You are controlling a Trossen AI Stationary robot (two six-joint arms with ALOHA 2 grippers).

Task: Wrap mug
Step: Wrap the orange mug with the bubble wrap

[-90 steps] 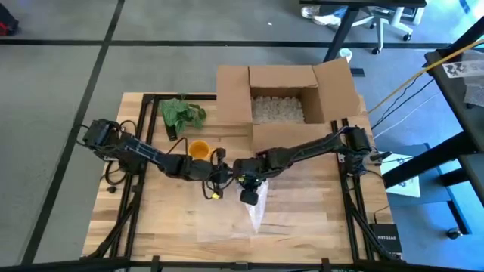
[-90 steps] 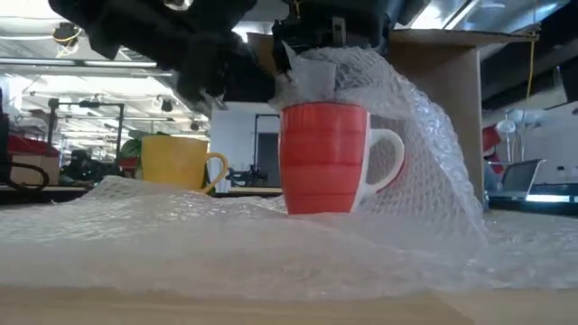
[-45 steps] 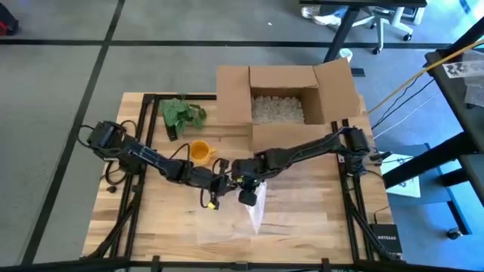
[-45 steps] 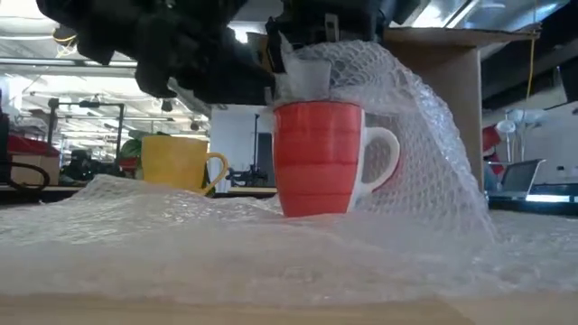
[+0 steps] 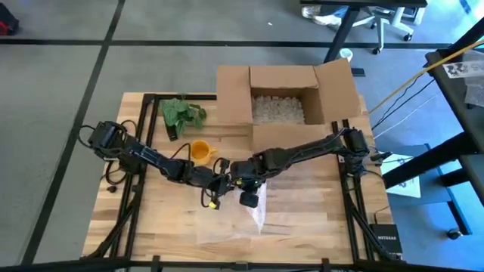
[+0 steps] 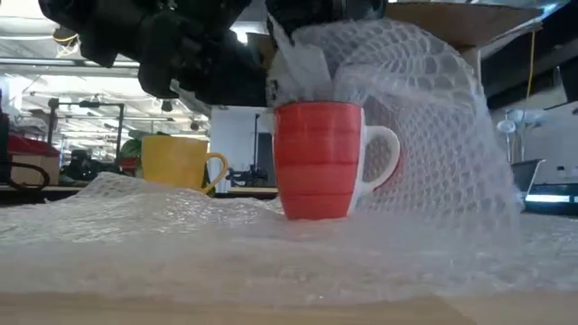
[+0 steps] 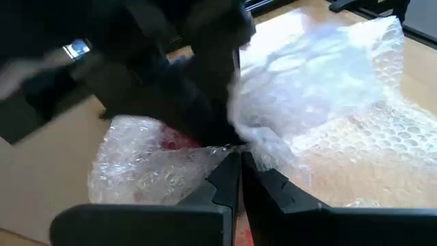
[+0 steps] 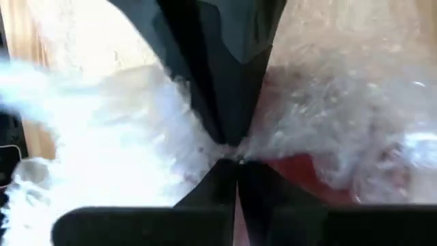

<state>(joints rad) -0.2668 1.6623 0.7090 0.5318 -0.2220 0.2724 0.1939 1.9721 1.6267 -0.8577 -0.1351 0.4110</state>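
Note:
A red mug (image 6: 316, 159) with a white handle (image 6: 386, 155) stands upright on a sheet of bubble wrap (image 5: 257, 215) near the table's middle. Part of the wrap (image 6: 424, 126) is lifted over the mug's top and falls behind its handle side to the table. My left gripper (image 5: 224, 184) and my right gripper (image 5: 241, 183) meet tip to tip just above the mug, both shut on the wrap. In the right wrist view the red mug (image 8: 300, 171) shows through the wrap. My left gripper pinches a bunched bit of the raised bubble wrap (image 7: 258, 146) between its two fingertips, coming in slanting from the table's left. That wrap is lifted above the mug's rim. My right gripper pinches the same bunch of wrap (image 8: 205, 145) between its fingertips, from the table's right, facing the left gripper. The wrap falls from there over the mug's handle side, its lower part lying on the table.
A yellow mug (image 5: 199, 149) stands behind the left arm, and a green plant stands at the far left. An open cardboard box (image 5: 283, 98) with white filling stands at the table's far edge. More flat wrap (image 6: 181, 235) spreads toward the near edge.
My left gripper has moved toward the near edge and closer to the right gripper above the mug. The raised part of the wrap has been drawn higher and now bulges out wider on the mug's handle side. The mug has slid a little on the sheet.

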